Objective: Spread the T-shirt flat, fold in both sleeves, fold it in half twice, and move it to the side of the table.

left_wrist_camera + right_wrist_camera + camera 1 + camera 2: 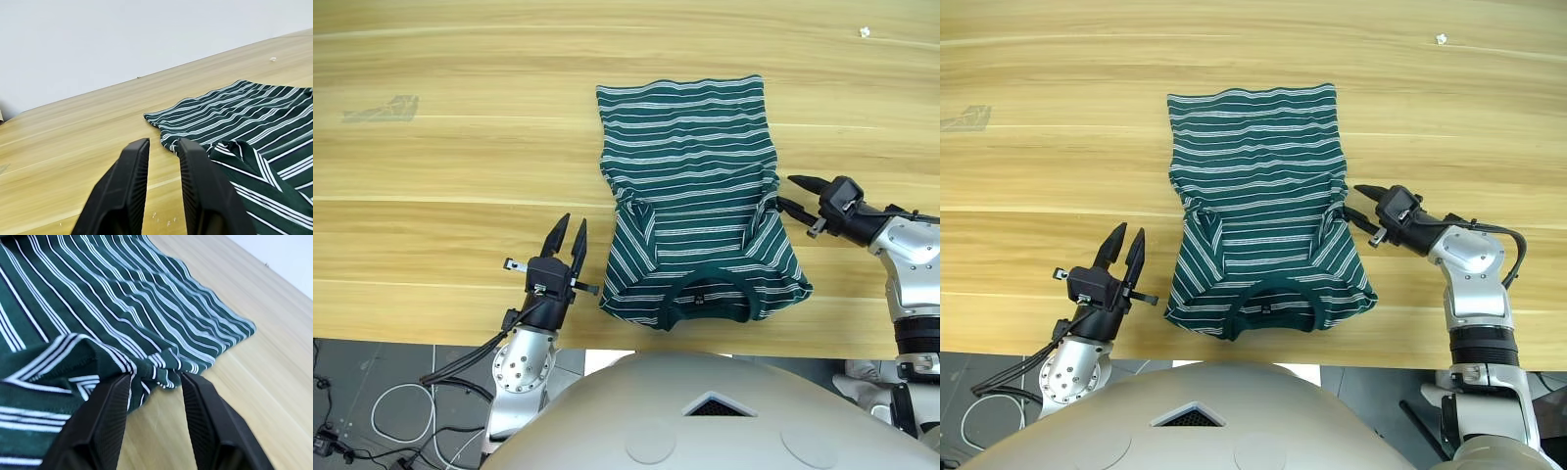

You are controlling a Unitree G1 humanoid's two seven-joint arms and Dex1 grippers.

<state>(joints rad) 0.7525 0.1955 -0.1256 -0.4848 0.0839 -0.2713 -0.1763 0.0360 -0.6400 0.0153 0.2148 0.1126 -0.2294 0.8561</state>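
Note:
A dark green T-shirt with white stripes [690, 196] lies on the wooden table [460, 176], collar [710, 294] toward the near edge and both sleeves folded in over the body. My left gripper [572, 227] stands open just off the shirt's left side, near the front edge, with nothing between its fingers [134, 166]. My right gripper [787, 191] is open at the shirt's right side, level with the folded right sleeve [769, 211]. In the right wrist view the bunched sleeve edge [161, 362] lies just beyond the gap between the fingers [110, 406].
A small white scrap [865, 31] lies at the far right of the table and a grey smudge [382, 110] at the far left. Bare wood spreads to the left of and beyond the shirt. Cables [401, 411] lie on the floor below the front edge.

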